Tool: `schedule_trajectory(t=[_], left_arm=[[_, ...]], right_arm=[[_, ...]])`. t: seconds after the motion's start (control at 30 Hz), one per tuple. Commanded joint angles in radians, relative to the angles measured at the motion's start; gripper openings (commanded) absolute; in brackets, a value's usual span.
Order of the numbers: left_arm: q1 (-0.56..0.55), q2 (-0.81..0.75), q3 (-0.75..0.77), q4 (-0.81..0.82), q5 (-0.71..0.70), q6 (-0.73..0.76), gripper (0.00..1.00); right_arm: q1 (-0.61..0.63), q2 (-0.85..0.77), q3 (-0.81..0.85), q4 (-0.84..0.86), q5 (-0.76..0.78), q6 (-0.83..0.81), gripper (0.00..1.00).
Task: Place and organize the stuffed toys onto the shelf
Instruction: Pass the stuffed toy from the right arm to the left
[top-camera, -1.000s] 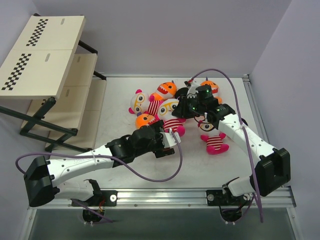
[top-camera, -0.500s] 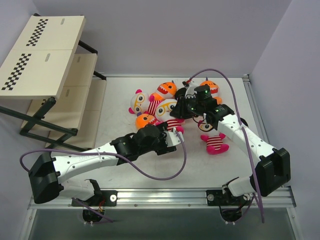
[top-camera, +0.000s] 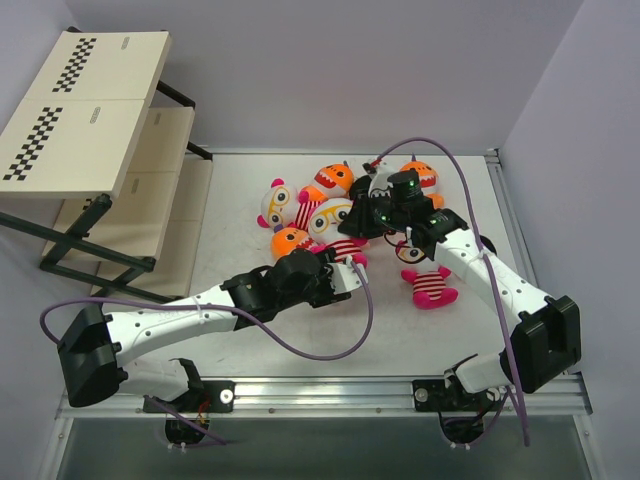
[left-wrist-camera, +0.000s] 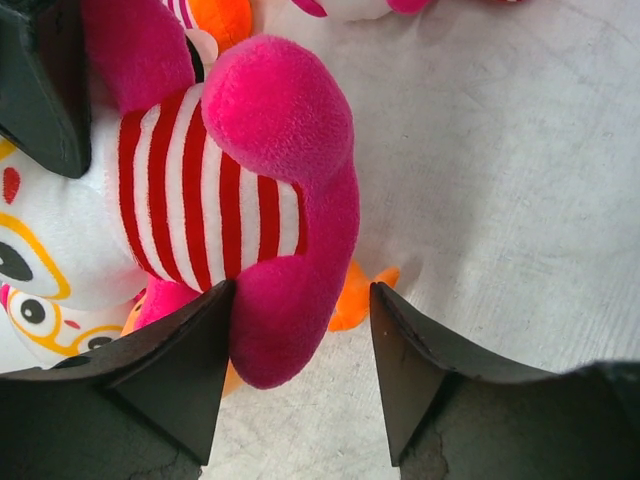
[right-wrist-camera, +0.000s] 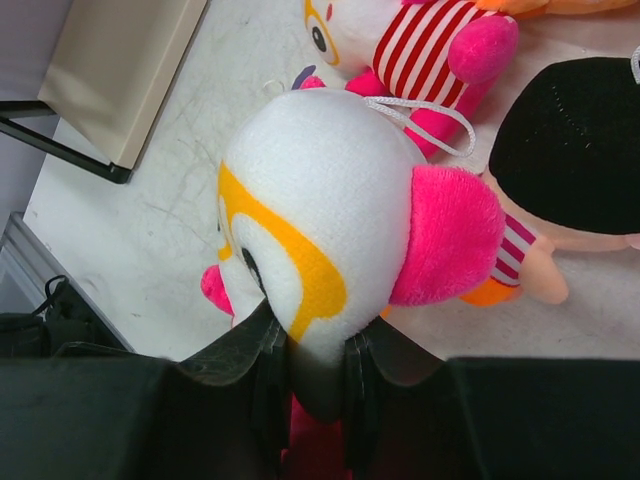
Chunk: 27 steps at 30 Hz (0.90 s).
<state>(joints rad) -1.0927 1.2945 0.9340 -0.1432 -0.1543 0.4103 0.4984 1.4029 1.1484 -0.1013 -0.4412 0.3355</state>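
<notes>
Right now the left gripper (left-wrist-camera: 300, 300) stands partly open over a striped doll (left-wrist-camera: 215, 200). In the left wrist view its two dark fingers sit either side of the doll's lower pink limb. The left finger touches the plush, while a strip of bare table (left-wrist-camera: 500, 200) shows between the limb and the right finger, so nothing is gripped. The doll lies across that frame, white goggle-eyed head at the left edge, striped belly in the middle, pink limbs to the right. The jaws would therefore likely close across the limb, not the body.

The right gripper (right-wrist-camera: 310, 345) is pinched tight on the white head of the same goggle-eyed doll (right-wrist-camera: 320, 190), with plush bulging above its fingertips.

The doll belongs to the heap of stuffed toys (top-camera: 330, 200) at the centre of the top view. The shelf (top-camera: 90, 110) stands in the upper left of that frame, well apart from the heap and bare of toys where visible. It lies on the left arm's side, so that arm looks nearer.
</notes>
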Motion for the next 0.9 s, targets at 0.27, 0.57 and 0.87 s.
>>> schedule_trajectory(t=[0.27, 0.57, 0.87], left_arm=[[-0.007, 0.017, 0.037, -0.027, -0.028, -0.018, 0.60], [-0.007, 0.008, 0.046, -0.024, -0.021, -0.019, 0.02], [-0.007, -0.032, 0.005, 0.014, -0.043, -0.031, 0.03]], right_arm=[[0.006, -0.047, 0.045, 0.058, -0.044, 0.007, 0.00], [0.006, -0.045, 0.016, 0.075, -0.037, 0.016, 0.01], [0.002, -0.062, 0.059, 0.046, 0.071, -0.009, 0.69]])
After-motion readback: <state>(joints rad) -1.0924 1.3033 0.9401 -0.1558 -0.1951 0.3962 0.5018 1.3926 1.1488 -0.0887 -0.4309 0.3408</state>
